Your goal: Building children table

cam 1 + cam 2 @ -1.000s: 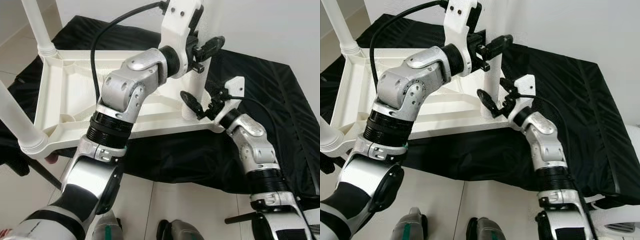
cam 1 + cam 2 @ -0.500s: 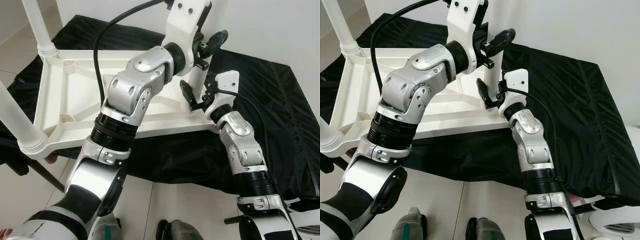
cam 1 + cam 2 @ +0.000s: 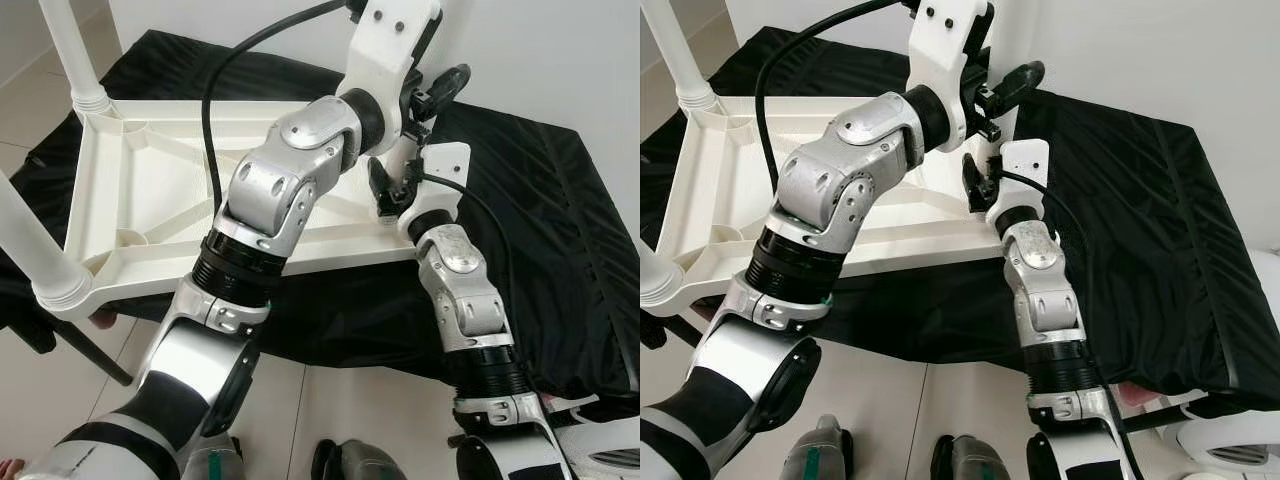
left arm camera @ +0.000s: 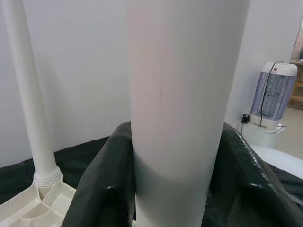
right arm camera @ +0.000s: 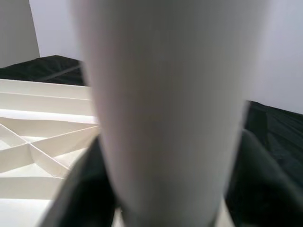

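Head eyes look down; wrist cameras (very close) face table leg (image 4: 175,118).

One upturned tabletop (image 3: 150,180); three legs (image 3: 65,45); one black cloth (image 3: 540,200); two pincers (image 3: 425,95)

**Plastic, cloth and brushed metal**

The upturned tabletop (image 3: 150,200) is cream moulded plastic, smooth with a dull sheen, ribbed underneath. The leg (image 4: 180,109) is smooth matt white plastic. The sheet (image 3: 540,220) below is black cloth, creased and faintly shiny. The left pincer (image 4: 177,198) has glossy black fingers (image 4: 94,198); the arm (image 3: 290,180) is satin silver metal.
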Tool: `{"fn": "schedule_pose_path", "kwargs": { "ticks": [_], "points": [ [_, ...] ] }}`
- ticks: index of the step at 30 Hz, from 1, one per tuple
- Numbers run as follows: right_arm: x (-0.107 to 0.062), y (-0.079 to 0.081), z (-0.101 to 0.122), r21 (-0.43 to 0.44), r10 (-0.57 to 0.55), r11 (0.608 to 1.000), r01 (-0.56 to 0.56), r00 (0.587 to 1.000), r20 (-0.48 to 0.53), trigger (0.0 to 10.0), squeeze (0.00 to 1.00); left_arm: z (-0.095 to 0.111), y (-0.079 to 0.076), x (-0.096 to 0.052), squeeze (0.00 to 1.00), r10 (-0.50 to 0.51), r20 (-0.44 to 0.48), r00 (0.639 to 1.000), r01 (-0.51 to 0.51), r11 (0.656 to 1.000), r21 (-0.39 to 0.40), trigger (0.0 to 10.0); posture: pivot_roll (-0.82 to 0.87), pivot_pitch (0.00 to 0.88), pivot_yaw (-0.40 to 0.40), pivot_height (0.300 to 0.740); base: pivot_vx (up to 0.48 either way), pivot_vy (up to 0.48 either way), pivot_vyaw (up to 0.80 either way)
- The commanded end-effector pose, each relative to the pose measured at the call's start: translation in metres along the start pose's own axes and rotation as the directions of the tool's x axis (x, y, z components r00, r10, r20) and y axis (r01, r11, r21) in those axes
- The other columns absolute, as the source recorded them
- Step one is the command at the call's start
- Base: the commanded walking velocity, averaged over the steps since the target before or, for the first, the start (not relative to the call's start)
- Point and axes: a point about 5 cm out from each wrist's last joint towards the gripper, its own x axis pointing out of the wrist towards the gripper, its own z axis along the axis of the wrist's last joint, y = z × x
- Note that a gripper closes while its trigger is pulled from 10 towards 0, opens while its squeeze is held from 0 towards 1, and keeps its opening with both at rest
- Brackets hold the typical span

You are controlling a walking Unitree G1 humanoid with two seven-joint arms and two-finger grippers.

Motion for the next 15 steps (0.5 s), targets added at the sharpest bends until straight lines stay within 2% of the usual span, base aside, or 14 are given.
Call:
{"fn": "schedule_pose_path", "kwargs": {
  "ticks": [1,8,9,11,12,13,15],
  "points": [
    [-0.001,-0.009,0.004,-0.022,-0.057,0.998,0.057,0.998,0.004,10.0,0.0,0.006,-0.005,0.002,0.0,0.018,0.018,1.0,-0.019,0.999,0.033,10.0,0.05,0.022,-0.126,0.74,0.0,0.0,0.0],
    [0.001,-0.007,0.013,-0.026,-0.066,0.997,0.067,0.998,0.024,10.0,0.0,0.004,-0.008,0.003,0.0,0.009,0.017,1.0,-0.01,0.999,0.036,10.0,0.05,0.014,-0.13,0.74,0.0,0.0,0.0],
    [0.001,-0.006,0.013,-0.019,-0.061,0.998,0.062,0.998,0.022,10.0,0.06,0.004,-0.009,0.003,0.0,0.008,0.018,1.0,-0.009,0.999,0.035,10.0,0.05,0.014,-0.13,0.74,0.0,0.0,0.0],
    [0.001,-0.006,0.013,-0.019,-0.061,0.998,0.062,0.998,0.022,10.0,0.06,0.004,-0.009,0.003,0.0,0.008,0.018,1.0,-0.009,0.999,0.035,10.0,0.05,0.014,-0.13,0.74,0.0,0.0,0.0],
    [0.0,-0.006,0.014,-0.023,-0.062,0.998,0.063,0.998,0.025,10.0,0.89,0.004,-0.009,0.003,0.0,0.008,0.018,1.0,-0.008,0.999,0.036,10.0,0.05,0.013,-0.131,0.74,0.0,0.0,0.0],
    [0.0,-0.007,0.014,-0.029,-0.066,0.997,0.067,0.997,0.029,10.0,0.83,0.004,-0.009,0.003,0.0,0.007,0.019,1.0,-0.008,0.999,0.036,10.0,0.05,0.012,-0.13,0.74,0.0,0.0,0.0],
    [0.0,-0.007,0.014,-0.029,-0.066,0.997,0.067,0.997,0.029,10.0,0.83,0.004,-0.009,0.003,0.0,0.007,0.019,1.0,-0.008,0.999,0.036,10.0,0.05,0.012,-0.13,0.74,0.0,0.0,0.0]
  ]
}}
